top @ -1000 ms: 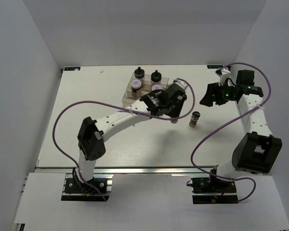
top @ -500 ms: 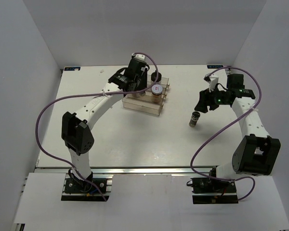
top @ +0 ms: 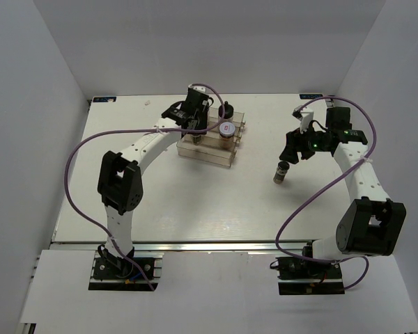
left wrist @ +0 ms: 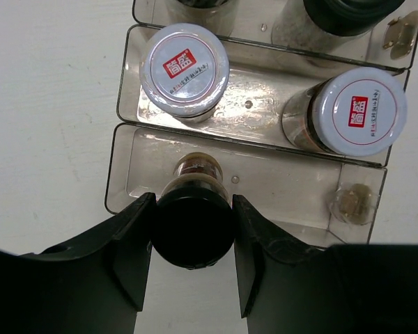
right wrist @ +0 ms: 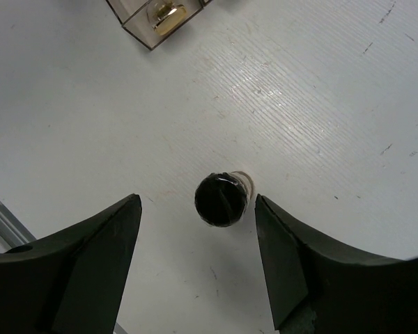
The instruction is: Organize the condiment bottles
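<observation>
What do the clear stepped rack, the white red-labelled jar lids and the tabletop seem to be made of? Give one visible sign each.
Clear stepped rack: probably glossy transparent plastic; what lies beneath shows through. White round red-labelled lids: smooth, slightly shiny, plastic or coated metal, unclear which. White tabletop: matt, finely ribbed board with scuffs, perhaps laminate.

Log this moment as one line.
left gripper: shut on held shaker, at rack front tier | right gripper: open, over loose shaker on table
</observation>
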{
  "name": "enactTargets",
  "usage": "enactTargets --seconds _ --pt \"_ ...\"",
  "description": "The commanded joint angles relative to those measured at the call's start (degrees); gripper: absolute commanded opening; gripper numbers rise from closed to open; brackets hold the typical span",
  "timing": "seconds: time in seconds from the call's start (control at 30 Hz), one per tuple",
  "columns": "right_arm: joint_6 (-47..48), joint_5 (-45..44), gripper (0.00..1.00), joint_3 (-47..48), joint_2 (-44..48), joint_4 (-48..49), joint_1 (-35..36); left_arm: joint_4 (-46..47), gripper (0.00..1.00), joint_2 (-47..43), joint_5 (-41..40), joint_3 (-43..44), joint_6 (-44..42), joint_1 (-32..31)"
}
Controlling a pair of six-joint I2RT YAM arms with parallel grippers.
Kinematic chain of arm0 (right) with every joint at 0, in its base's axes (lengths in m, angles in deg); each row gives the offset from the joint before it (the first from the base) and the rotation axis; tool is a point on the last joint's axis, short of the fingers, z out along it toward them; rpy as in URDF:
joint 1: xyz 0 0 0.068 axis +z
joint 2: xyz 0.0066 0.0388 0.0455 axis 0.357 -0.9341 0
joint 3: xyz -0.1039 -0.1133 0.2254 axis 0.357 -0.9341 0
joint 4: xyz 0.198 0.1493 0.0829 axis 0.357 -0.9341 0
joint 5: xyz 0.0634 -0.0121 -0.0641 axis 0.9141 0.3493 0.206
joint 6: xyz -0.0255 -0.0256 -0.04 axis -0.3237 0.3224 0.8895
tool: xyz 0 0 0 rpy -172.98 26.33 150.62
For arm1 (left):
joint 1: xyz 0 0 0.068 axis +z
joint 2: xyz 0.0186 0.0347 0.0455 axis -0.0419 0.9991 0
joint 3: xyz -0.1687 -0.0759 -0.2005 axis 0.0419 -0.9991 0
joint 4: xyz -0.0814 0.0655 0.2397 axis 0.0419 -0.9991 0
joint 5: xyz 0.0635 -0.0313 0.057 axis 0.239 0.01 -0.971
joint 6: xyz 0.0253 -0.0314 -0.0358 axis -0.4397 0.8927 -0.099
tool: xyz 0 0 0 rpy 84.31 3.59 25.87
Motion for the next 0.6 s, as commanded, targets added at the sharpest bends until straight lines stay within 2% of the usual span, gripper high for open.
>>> enactTargets --seconds 0.0,0.43,0.53,0.57 --pt "0.45 0.24 0.72 0.89 -0.29 1.34 -0.05 2.71 0.00 -0.31 -1.38 -0.67 -0.81 0.83" --pt "0.89 -0.37 0.75 1.42 -0.73 1.07 -0.05 4.21 0.00 5.40 -0.33 -0.23 -1.26 2.24" --pt "0.98 -0.55 0.76 1.24 -0.64 0.98 -0.05 4.38 0.05 5.93 -0.06 -0.14 -0.91 2.59" --pt "0.98 -0.63 0.76 1.33 -0.64 0.90 -0.05 4.30 0.10 6.11 0.02 -0.14 -0.82 2.68"
